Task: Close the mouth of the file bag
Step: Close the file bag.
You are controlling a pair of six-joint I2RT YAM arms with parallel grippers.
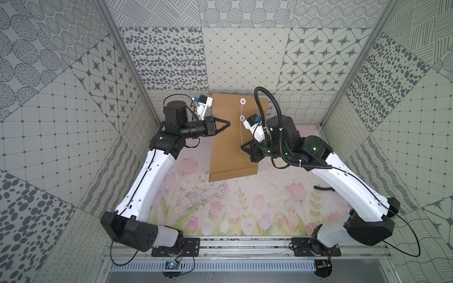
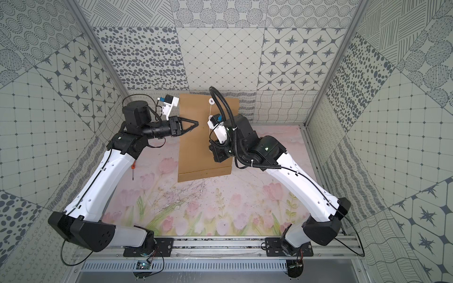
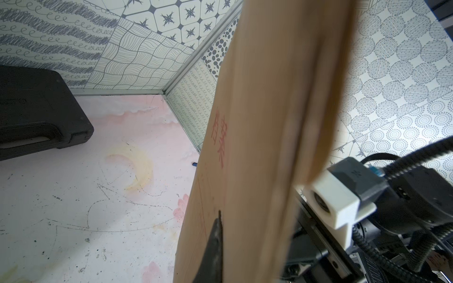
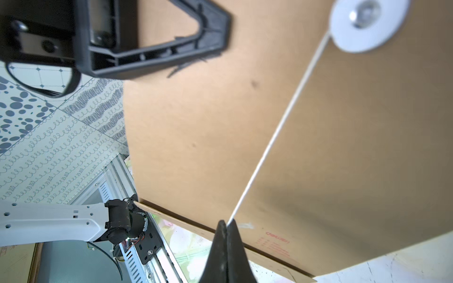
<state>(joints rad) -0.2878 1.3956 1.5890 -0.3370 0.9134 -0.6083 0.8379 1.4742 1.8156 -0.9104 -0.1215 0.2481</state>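
The brown file bag (image 1: 228,147) is held up over the table between both arms in both top views. Its mouth (image 1: 229,98) is the far short end, where one white button (image 1: 242,101) sits; a second button (image 1: 242,118) lies just below it. A thin white string (image 4: 282,127) runs taut from a button (image 4: 365,24) to my right gripper (image 4: 226,221), which is shut on the string's end. My left gripper (image 1: 229,122) is shut on the bag's left edge; one finger (image 3: 215,245) lies on the bag's printed face (image 3: 257,147), the other is hidden behind.
A black plastic case (image 3: 36,110) lies on the table near the back wall. A small orange-handled tool (image 2: 133,167) lies beside the left arm. A dark-handled tool lies by the right arm. Patterned walls enclose three sides.
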